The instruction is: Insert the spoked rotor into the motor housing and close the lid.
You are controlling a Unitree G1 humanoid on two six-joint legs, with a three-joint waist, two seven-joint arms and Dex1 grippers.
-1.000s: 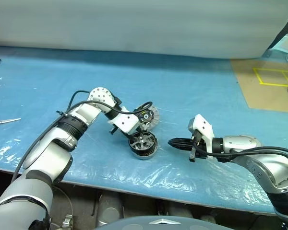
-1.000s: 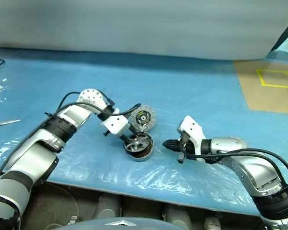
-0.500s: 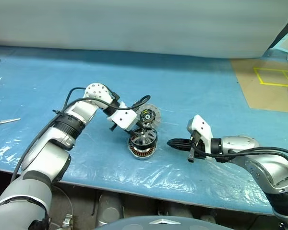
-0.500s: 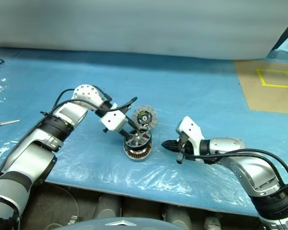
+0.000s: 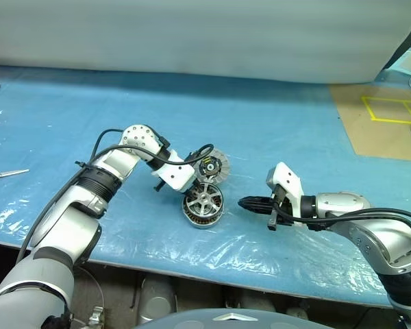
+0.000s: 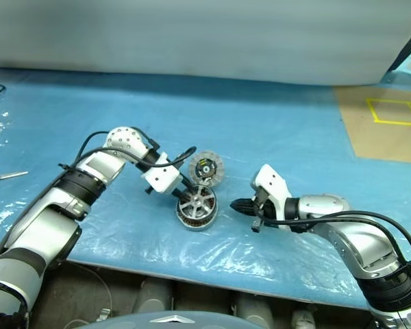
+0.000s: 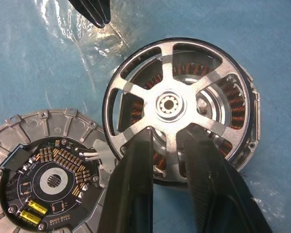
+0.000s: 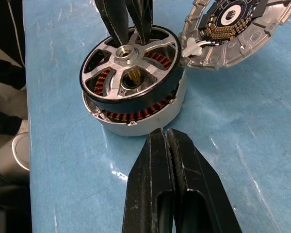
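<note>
Head views: the housing [image 5: 204, 211] sits on the blue table cover [image 5: 274, 130] near the front edge, with the rotor [image 5: 203, 202] on top of it, spoked face up, axle vertical; the lid [image 5: 213, 166] hangs off the housing's rim at about 1 o'clock, swung open and leaning back, its circuit face toward the camera. The left gripper [image 5: 200, 197] comes in from 10 o'clock and pinches a spoke of the rotor; judged reason: to steer the wheel down over the windings. The right gripper [image 5: 244, 203] lies at 3 o'clock of the housing, a little apart, fingers pressed together with nothing between them, pointing at it; probably parked to brace the housing or to flip the lid afterwards. Scissors [image 5: 0, 174] lie far off at 9 o'clock. Left wrist view: two black fingers [image 7: 136, 184] straddle one spoke just beside the hub, gap narrow, holding the rotor; copper windings show between the spokes. The wheel looks slightly off-centre on the housing, a crescent of grey rim showing on one side. Right wrist view: the rotor's black rim stands proud of the housing wall, windings visible in the gap below it, so judged not fully seated; it looks a touch tilted. The lid stays open and clear of the drop path, joined at the housing's edge
</note>
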